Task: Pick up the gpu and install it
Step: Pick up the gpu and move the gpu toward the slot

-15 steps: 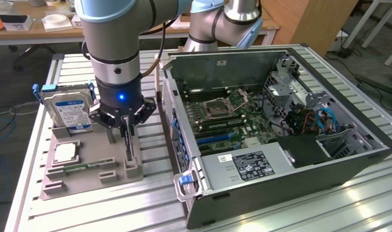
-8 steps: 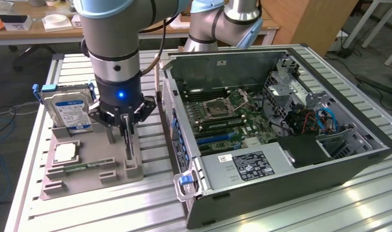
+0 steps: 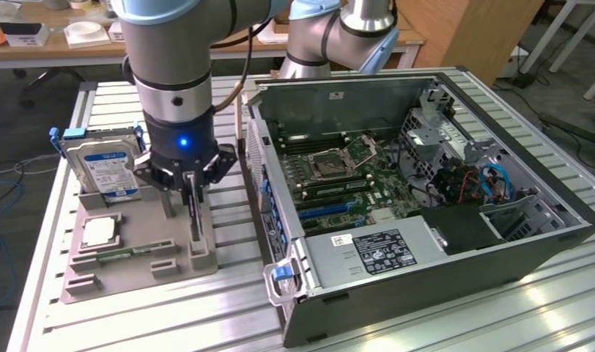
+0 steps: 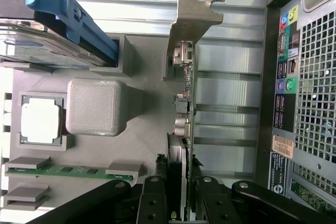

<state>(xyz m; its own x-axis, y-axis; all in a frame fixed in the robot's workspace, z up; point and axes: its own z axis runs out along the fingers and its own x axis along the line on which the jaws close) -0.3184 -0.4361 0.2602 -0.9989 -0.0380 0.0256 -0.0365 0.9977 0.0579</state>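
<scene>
- The gripper point(image 3: 192, 192) is closed narrowly on the top edge of the gpu point(image 4: 185, 103), one finger pressed to each face of the card.
- The gpu stands on its long edge in the grey fixture tray point(image 3: 131, 275), along the tray's side nearest the open computer case point(image 3: 473, 257).
- It is a thin, rigid dark circuit board with a bent silver metal bracket point(image 4: 195, 17) at one end.
- It looks light but fragile. The plain board edge is the safest place to hold it, clear of the small components and connectors.
- The matte, ribbed plastic tray also holds a hard drive point(image 3: 100, 167), a square processor point(image 4: 41, 120) and a green memory stick point(image 4: 73, 170).
</scene>
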